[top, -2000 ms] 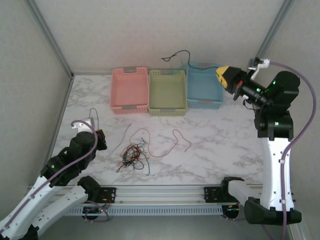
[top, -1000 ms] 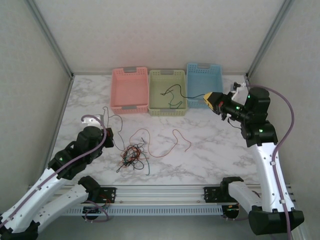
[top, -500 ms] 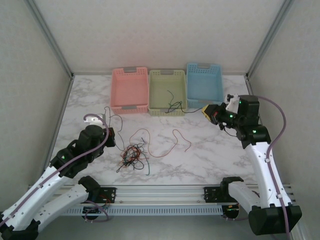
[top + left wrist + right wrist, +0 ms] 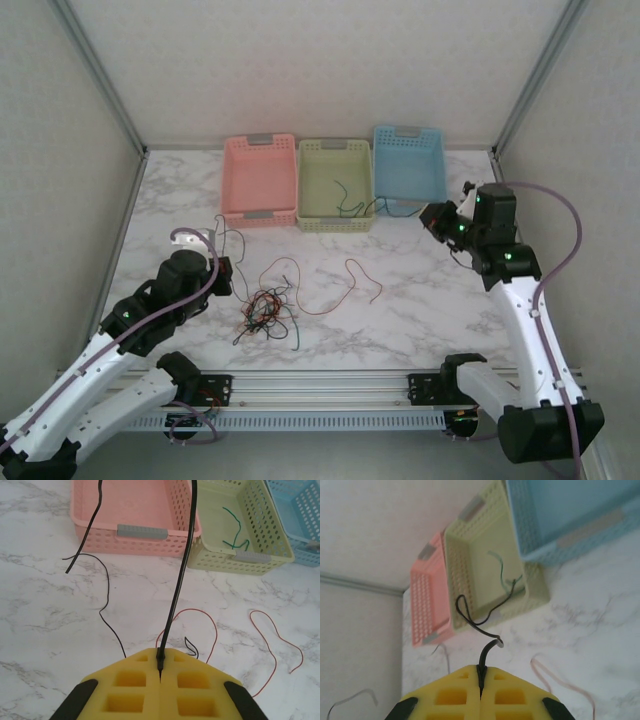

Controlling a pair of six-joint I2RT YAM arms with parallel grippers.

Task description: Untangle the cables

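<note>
A clump of red, green and dark cables lies on the marble left of centre, with a loose red strand to its right. My left gripper sits just left of the clump, shut on a black cable that rises up out of its yellow pads. My right gripper hovers near the front of the blue basket, shut on another black cable. That cable loops over the rim of the green basket, and a green cable lies inside it.
A pink basket, the green basket and a blue basket stand in a row at the back. Red strands curl on the marble ahead of the left gripper. Frame posts and walls close in both sides.
The right arm has come down and leftwards from above the blue basket, and its black cable now drapes into the green basket. The left gripper has moved slightly right with its cable.
</note>
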